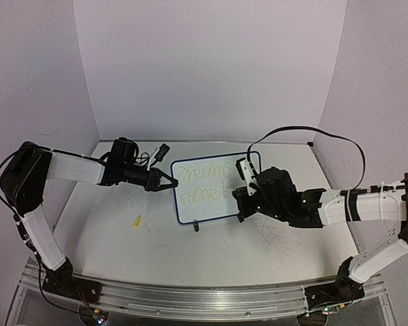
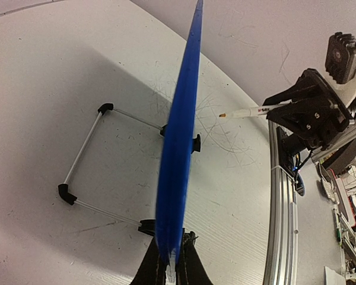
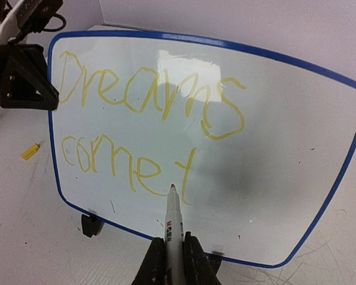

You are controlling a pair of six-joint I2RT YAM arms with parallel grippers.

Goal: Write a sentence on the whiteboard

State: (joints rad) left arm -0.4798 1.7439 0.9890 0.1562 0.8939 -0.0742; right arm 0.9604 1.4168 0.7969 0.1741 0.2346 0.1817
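Scuffed white desk (image 1: 122,251): left end effector (image 2: 172,270) pinches the blue-rimmed whiteboard (image 3: 273,178) steady; right end effector (image 3: 172,255), clamping a white marker (image 3: 173,219), should stroke lightly.

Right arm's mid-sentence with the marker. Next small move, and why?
Probably lift the marker tip slightly and move just past the t to begin an r: the sentence reads only "Dreams come t", bare whiteboard lies beyond it, and the left gripper clamps its edge.

Lower whiteboard (image 1: 205,192) corner behind right arm (image 1: 285,197)
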